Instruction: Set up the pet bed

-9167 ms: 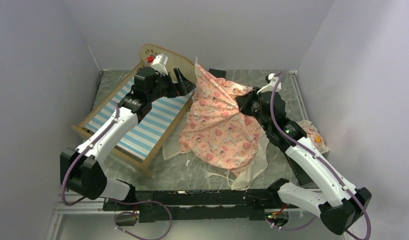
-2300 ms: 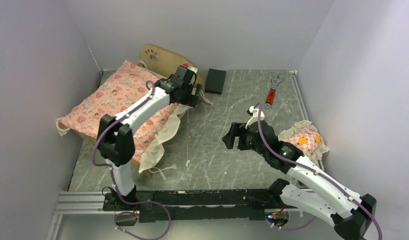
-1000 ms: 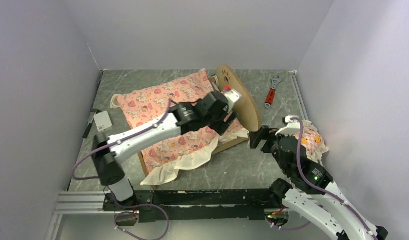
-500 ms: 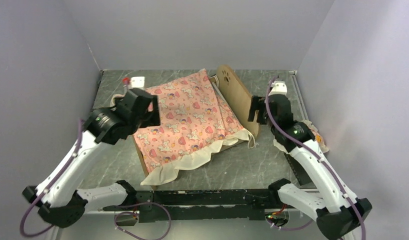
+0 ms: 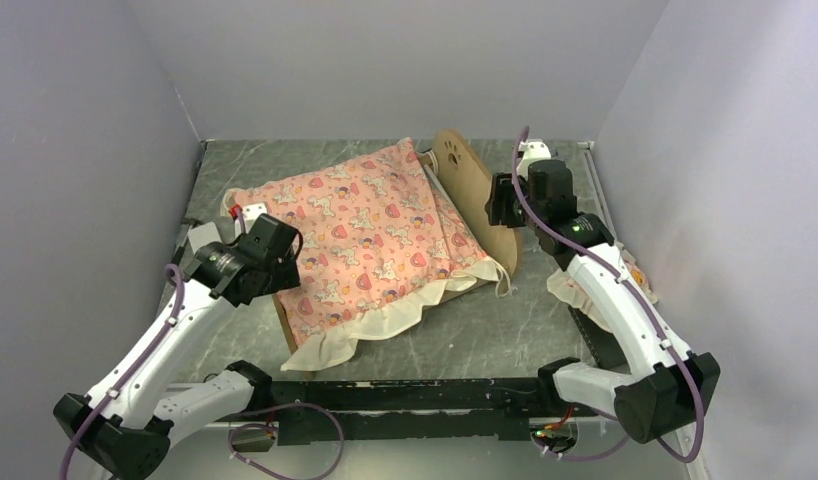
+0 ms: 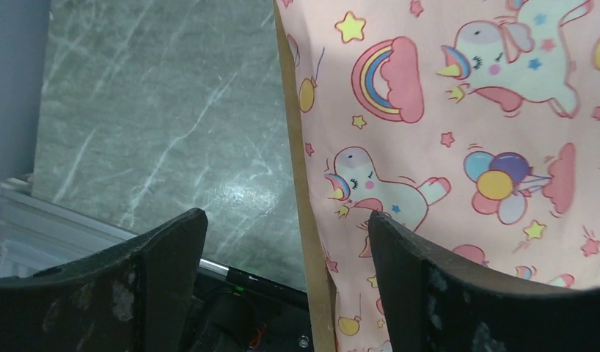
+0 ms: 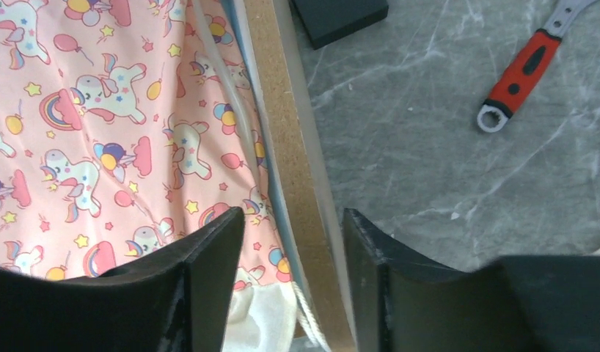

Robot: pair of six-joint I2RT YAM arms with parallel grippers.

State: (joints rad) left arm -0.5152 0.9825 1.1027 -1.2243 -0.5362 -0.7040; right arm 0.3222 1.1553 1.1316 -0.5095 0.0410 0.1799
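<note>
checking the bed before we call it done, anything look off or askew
The bed sits skewed on the table, and the mattress's cream ruffle spills over the near side onto the table. The pillow lies off the bed, on the table to its right, mostly hidden.

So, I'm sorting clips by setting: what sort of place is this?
Probably a robot test booth: blank grey walls enclose a marble-look table, with two arms mounted on a black rail.

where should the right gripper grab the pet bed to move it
On the pet bed, take the headboard: a thin upright board with its top edge bare. Come from above, jaws straddling the edge; the mattress covers most of the rest.
</note>
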